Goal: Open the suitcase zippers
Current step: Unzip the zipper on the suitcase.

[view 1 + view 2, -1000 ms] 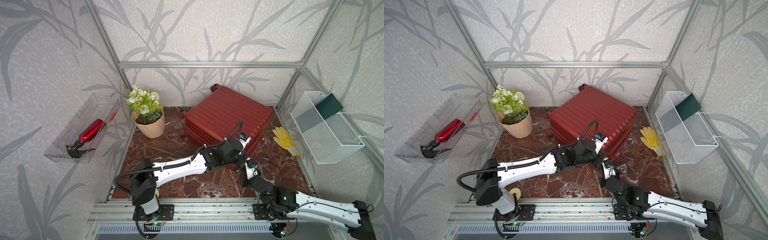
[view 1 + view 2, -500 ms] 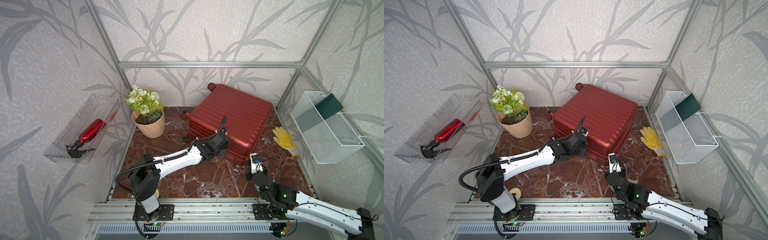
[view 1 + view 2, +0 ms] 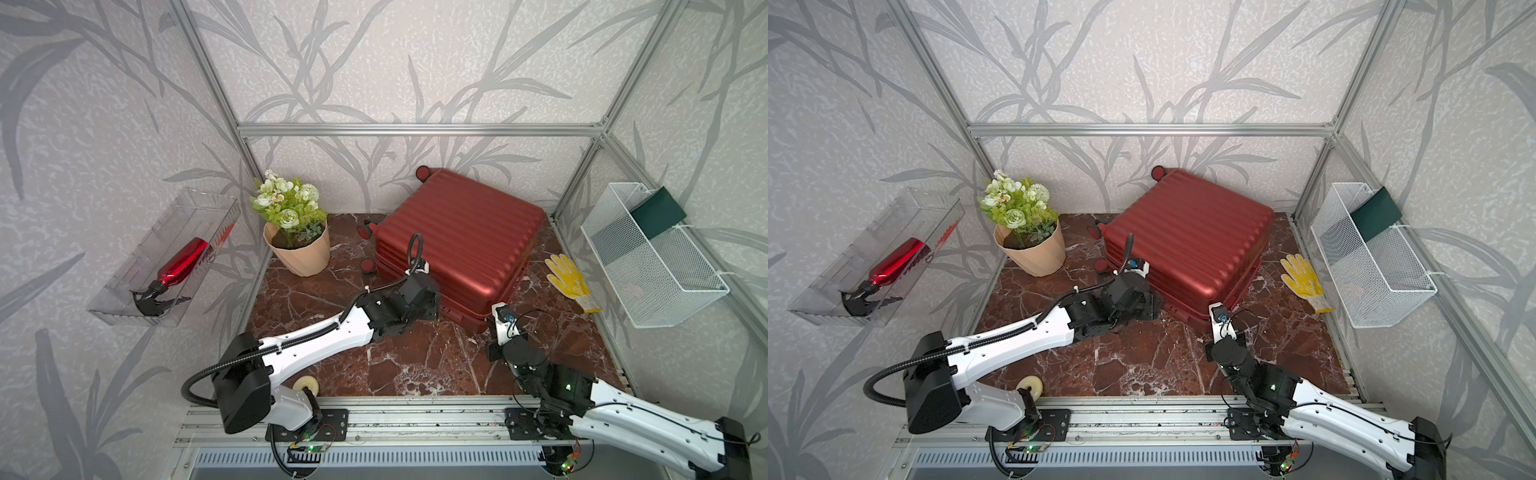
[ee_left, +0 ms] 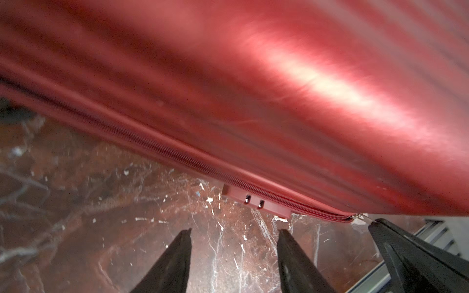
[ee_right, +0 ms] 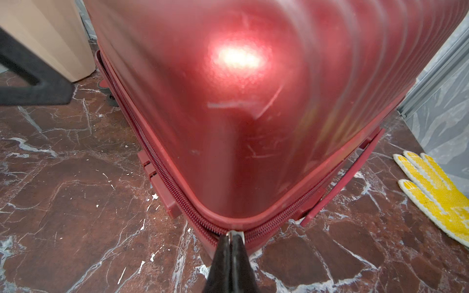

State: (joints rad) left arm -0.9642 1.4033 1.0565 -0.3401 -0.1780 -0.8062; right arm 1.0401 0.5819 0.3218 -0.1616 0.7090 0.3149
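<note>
Now right gripper (image 5: pixel 234 241) pinches small pull (image 5: pixel 235 233) at case (image 5: pixel 241 101) corner; left gripper (image 4: pixel 234 236) spread, empty, beside zip (image 4: pixel 152 149); case looks slick, light, likely slides; brace it.

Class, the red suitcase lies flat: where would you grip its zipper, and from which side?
Pinch the small metal pull tab at the suitcase's near corner, coming in low from the front, level with the seam. The thin tab sticks outward there; the right gripper is shut on it.
</note>
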